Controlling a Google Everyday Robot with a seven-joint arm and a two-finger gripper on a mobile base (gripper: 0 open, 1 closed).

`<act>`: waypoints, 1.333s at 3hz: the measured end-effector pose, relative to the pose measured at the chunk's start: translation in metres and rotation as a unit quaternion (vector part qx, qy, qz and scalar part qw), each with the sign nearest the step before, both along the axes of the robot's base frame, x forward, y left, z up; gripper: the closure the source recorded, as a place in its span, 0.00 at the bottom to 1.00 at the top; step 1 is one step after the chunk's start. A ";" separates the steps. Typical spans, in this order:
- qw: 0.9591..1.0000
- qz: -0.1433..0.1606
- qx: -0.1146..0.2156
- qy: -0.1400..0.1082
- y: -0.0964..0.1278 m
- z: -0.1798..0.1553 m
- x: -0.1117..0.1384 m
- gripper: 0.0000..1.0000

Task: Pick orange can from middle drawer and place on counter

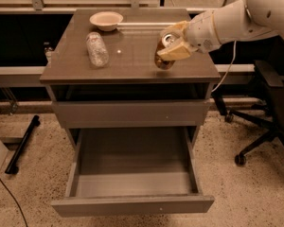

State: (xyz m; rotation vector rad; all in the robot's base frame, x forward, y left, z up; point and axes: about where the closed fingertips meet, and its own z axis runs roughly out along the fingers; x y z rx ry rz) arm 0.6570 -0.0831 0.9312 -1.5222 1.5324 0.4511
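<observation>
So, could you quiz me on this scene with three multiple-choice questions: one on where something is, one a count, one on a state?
1. Where is the orange can?
A) in a drawer
B) in the gripper, over the right side of the counter
C) on the floor

2. Apart from the can, how many things are on the counter?
A) none
B) five
C) two

3. The middle drawer is:
A) open and empty
B) shut
C) open and full

Answers:
1 B: the gripper is shut on the tilted can above the counter.
2 C: a bowl and a clear bottle lying on its side.
3 A: it is pulled out with nothing inside.
</observation>
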 end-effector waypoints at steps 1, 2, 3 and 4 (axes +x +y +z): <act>1.000 -0.002 0.007 0.017 0.000 -0.005 0.025 1.00; 0.999 -0.002 0.011 0.039 0.000 -0.015 0.048 0.81; 0.999 0.000 0.007 0.051 0.003 -0.022 0.060 0.59; 0.998 0.004 0.001 0.063 0.011 -0.027 0.074 0.28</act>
